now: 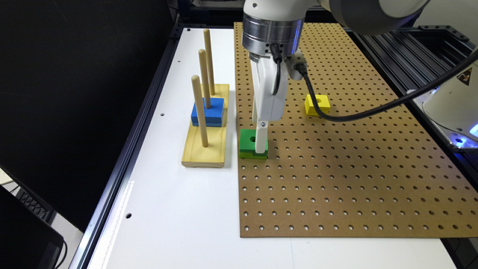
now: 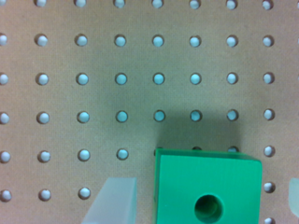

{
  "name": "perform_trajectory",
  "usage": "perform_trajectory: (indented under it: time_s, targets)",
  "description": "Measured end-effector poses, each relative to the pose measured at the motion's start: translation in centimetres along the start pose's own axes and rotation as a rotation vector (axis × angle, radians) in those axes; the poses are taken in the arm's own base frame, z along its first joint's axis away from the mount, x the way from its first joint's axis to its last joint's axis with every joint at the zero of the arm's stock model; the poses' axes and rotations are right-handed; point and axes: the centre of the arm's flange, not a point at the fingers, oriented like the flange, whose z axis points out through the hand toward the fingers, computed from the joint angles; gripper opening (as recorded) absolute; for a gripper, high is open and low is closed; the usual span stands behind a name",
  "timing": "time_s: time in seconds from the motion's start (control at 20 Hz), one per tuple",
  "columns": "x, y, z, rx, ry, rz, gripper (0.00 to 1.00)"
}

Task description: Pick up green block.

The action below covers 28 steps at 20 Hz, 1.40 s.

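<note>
With my jaws [image 2: 203, 200] spread wide either side of the green block [image 2: 208, 186], which sits on the pegboard [image 1: 336, 179] at its edge nearest the peg stand [image 1: 205, 149], I should centre, close squarely on its flat sides, then lift straight.

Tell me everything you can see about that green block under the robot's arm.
The green block is small and squarish, with a dark green upper part, a round hole in its top, and a lighter lime-green stepped layer beneath. It looks like smooth painted wood or plastic. It sits flat and upright on the brown pegboard, near the edge that borders the white table. The gripper has its jaws lowered around the block, one on each side; in the wrist view a gap shows beside one, so they look open.
</note>
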Motion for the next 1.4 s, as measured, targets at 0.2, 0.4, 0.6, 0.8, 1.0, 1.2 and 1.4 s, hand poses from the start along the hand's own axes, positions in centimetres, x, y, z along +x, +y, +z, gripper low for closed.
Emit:
perform_trajectory:
  time_s: [0.2,0.4,0.6,0.8,1.0,1.2,1.4]
  targets:
    - [0.0,0.0,0.0,0.0,0.0,0.0,1.0]
    - [0.0,0.1,0.5,-0.005,-0.005,0.0,1.0]
    - [0.0,0.4,2.4,-0.007,-0.013,0.003,1.0]
    - [0.1,0.3,2.6,-0.005,-0.014,0.004,1.0]
    - [0.1,0.3,2.6,-0.004,-0.013,0.004,1.0]
    - [0.1,0.3,2.6,-0.004,-0.013,0.004,1.0]
    - [0.2,0.2,2.5,-0.002,-0.011,0.004,1.0]
